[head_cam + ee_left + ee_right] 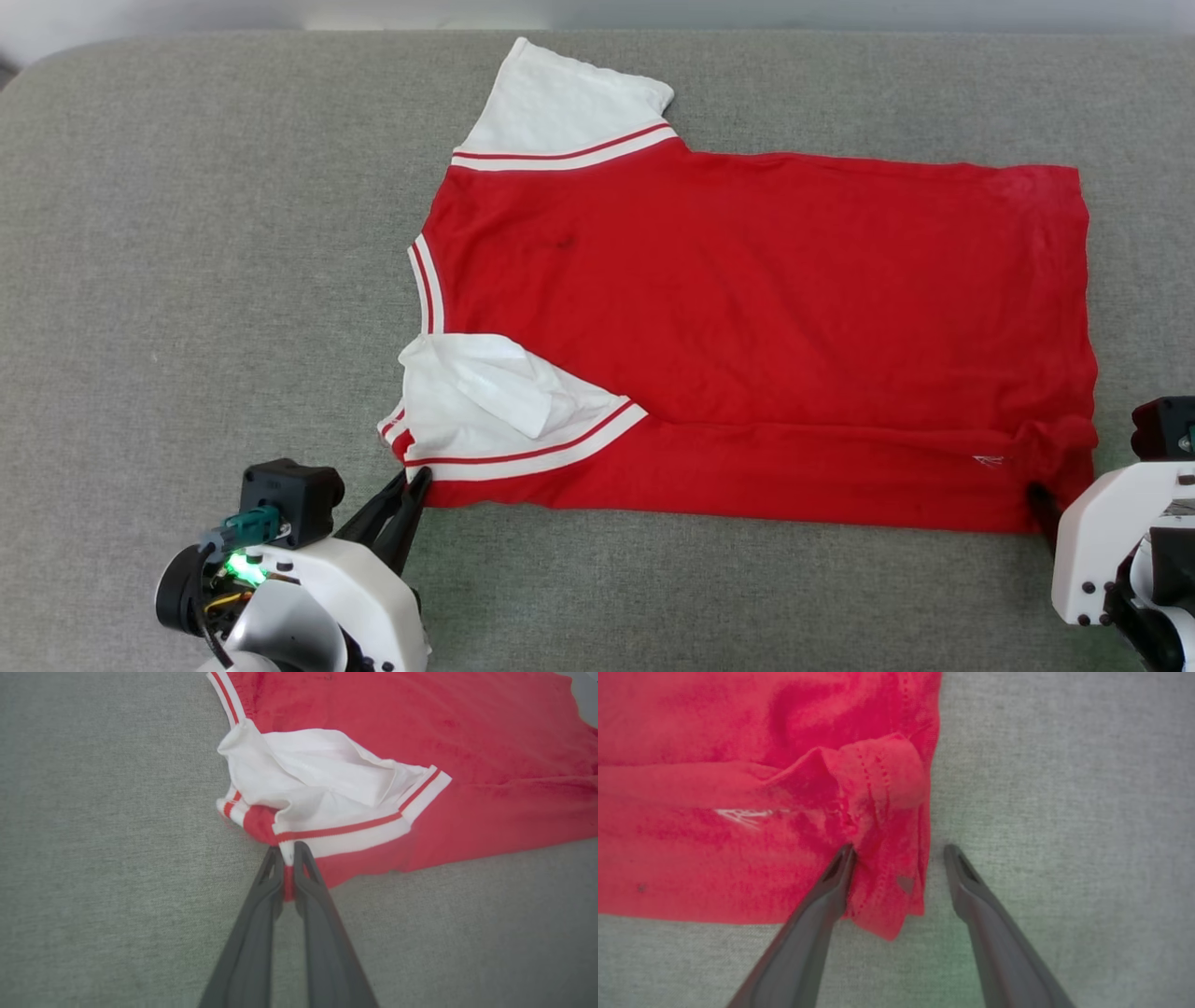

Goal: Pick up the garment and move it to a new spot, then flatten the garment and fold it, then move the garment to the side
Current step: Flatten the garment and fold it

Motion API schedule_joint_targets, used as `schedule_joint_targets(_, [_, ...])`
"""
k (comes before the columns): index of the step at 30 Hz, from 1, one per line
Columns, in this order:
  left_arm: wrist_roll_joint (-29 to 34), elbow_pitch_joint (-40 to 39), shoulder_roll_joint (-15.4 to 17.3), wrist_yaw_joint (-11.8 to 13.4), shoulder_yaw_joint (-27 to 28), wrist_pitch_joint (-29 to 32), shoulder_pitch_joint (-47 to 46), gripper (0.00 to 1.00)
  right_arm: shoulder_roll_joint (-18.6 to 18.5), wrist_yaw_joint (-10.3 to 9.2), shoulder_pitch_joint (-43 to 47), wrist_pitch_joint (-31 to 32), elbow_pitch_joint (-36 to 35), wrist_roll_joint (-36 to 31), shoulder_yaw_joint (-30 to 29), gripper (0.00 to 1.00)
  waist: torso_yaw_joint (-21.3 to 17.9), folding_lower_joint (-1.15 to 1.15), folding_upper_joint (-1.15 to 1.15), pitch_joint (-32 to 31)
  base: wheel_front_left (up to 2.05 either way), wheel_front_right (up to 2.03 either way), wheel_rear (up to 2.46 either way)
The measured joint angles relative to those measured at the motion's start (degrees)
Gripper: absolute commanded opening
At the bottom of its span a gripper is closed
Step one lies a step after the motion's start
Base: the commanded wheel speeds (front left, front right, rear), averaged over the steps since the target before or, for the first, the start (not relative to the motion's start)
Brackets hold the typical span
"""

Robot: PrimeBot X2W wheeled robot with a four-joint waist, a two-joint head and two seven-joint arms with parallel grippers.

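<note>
Left gripper (289, 851): pinched shirt (747, 299) edge.
Right gripper (899, 849): spread, held nothing.
Risk: 1-sided pull might bunch shirt.

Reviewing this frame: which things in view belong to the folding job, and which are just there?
Part of the job:
garment, red with white sleeves
left gripper, shut on the garment's edge by the near sleeve
right gripper, open at the hem corner

Just there:
grey fabric surface under the garment

Layout: garment (747, 308) flat on surface (187, 233), neck left, hem right, near edge folded over on itself; left gripper (415, 485) at near-left corner; right gripper (900, 849) astride near-right hem corner.
</note>
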Motion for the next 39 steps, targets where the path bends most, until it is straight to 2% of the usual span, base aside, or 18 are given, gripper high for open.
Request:
schedule_joint_targets(1, [0.0,0.3,0.0,0.0,-0.1,0.1,0.0,0.00,0.0,0.00,0.0,0.3,0.1,0.2,0.0,0.37,0.1,0.00,0.00,0.1,0.00,0.00,0.00])
schedule_joint_targets(2, [0.2,0.6,0.1,0.0,-0.3,0.1,0.0,0.00,0.1,0.00,0.0,0.6,0.1,0.3,0.0,0.02,0.1,0.00,0.00,0.1,0.00,0.00,0.00])
schedule_joint_targets(16, [-1.9,3.9,2.3,0.2,-1.3,2.6,4.4,0.00,-0.1,0.13,1.3,-1.3,-0.8,3.9,-0.2,0.00,-1.7,0.00,0.00,-6.7,0.00,0.00,0.00])
schedule_joint_targets(22, [-2.4,1.3,4.9,1.2,-1.3,3.3,8.2,0.00,-1.2,0.14,5.4,1.2,-5.0,5.7,-1.1,0.00,-2.3,0.00,0.00,-10.5,0.00,0.00,0.00])
schedule_joint_targets(28, [-2.4,-1.7,7.5,2.0,-2.9,5.7,11.9,0.00,-0.7,0.15,11.0,4.4,-9.6,7.1,-3.0,0.00,-2.2,0.00,0.00,-12.6,0.00,0.00,0.00])
schedule_joint_targets(33, [-3.3,-1.7,6.7,2.0,-4.3,6.0,13.7,0.00,-0.5,0.15,14.6,6.0,-10.4,7.2,-4.2,0.00,-2.1,0.00,0.00,-12.8,0.00,0.00,0.00])
schedule_joint_targets(39, [-2.2,2.3,5.1,1.6,-6.2,6.1,13.6,0.00,0.2,0.15,15.5,5.8,-7.8,7.1,-3.9,0.00,-2.2,0.00,0.00,-12.3,0.00,0.00,0.00])
